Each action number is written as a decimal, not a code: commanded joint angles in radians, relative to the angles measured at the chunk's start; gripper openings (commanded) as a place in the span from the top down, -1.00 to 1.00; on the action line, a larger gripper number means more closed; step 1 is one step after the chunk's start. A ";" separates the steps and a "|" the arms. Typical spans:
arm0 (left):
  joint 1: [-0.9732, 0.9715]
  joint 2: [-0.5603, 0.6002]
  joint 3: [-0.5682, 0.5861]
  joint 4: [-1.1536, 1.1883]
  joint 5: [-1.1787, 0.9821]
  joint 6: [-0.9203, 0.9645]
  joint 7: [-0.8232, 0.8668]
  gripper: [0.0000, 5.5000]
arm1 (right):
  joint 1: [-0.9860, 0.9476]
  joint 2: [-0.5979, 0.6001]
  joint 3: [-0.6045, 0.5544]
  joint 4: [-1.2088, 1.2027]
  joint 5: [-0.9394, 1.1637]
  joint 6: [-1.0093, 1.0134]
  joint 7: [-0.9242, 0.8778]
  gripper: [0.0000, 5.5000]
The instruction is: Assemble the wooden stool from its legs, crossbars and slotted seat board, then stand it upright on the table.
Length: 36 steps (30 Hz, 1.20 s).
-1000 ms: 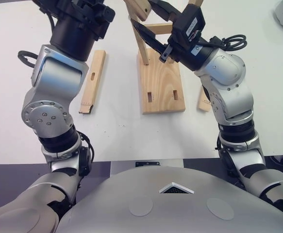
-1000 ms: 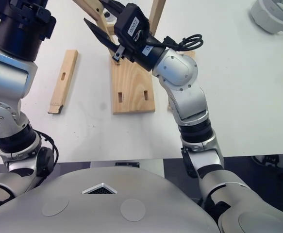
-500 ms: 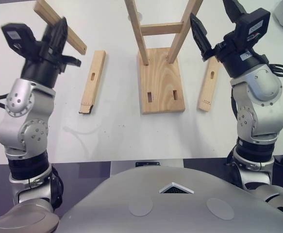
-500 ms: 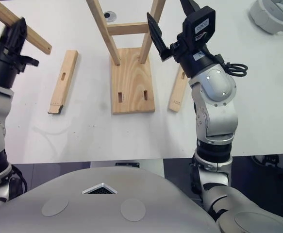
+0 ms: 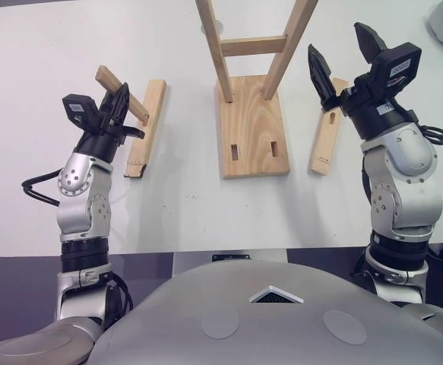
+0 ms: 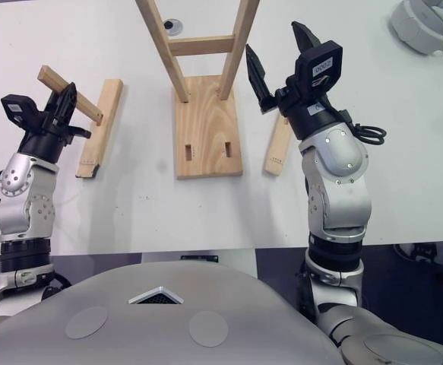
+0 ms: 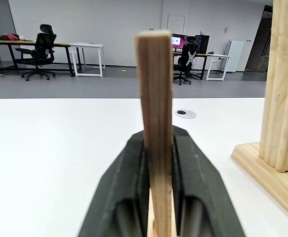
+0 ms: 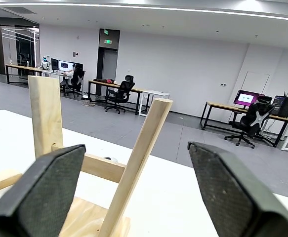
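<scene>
At the middle of the white table the slotted seat board lies flat, with two legs standing from its far end, linked by a joining crossbar. To its left, the left gripper is clamped on a loose crossbar, held above a loose leg lying on the table. The right gripper is raised with its fingers spread wide, over a second loose leg.

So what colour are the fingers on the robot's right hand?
Black fingers, clearest in the right wrist view.

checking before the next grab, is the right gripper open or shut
Open: the right gripper has its fingers spread wide, nothing between them.
</scene>
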<state>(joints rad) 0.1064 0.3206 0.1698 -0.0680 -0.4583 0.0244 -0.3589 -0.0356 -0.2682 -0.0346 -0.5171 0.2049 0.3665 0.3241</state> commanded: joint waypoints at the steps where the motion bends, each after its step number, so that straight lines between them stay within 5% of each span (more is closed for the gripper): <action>1: 0.027 -0.034 0.013 0.000 0.025 -0.021 0.008 0.86 | -0.015 -0.007 0.008 0.019 0.011 -0.004 0.015 -0.40; 36: 0.005 -0.100 0.035 0.056 0.098 -0.067 0.015 0.86 | -0.009 0.009 0.018 0.033 0.017 -0.012 0.000 -0.40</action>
<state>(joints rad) 0.1003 0.2215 0.2091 -0.0120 -0.3793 -0.0527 -0.3445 -0.0429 -0.2585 -0.0063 -0.4854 0.2093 0.3488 0.3292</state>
